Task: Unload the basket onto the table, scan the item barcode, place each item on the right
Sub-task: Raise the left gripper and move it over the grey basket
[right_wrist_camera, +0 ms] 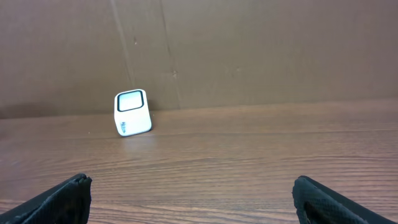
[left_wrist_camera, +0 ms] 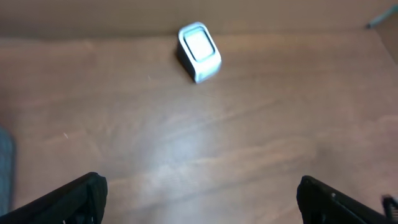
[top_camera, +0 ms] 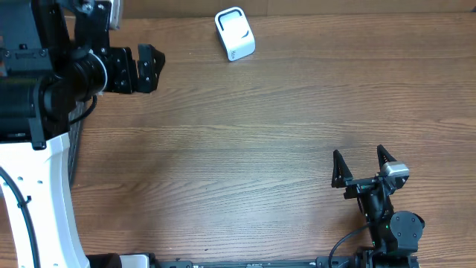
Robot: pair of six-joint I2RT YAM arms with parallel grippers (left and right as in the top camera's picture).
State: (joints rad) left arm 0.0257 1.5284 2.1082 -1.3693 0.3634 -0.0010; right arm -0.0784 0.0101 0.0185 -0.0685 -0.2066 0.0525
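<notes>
A small white scanner box with a dark-framed window [top_camera: 235, 33] stands at the far edge of the wooden table; it also shows in the left wrist view [left_wrist_camera: 199, 51] and the right wrist view [right_wrist_camera: 132, 112]. The item and its barcode are out of view. My left gripper [top_camera: 151, 67] hovers at the far left, open and empty, with the scanner ahead of it to the right. Its fingers [left_wrist_camera: 81, 196] frame bare wood. Near the front right edge my right gripper [top_camera: 359, 154] stands open, nothing between its fingers [right_wrist_camera: 329, 199], pointing toward the far side.
A brown cardboard wall [right_wrist_camera: 249, 56] closes the table's far side just behind the scanner. The left arm's white base and black body [top_camera: 37, 201] fill the left edge. Bare wood grain [top_camera: 245, 156] lies between the two grippers.
</notes>
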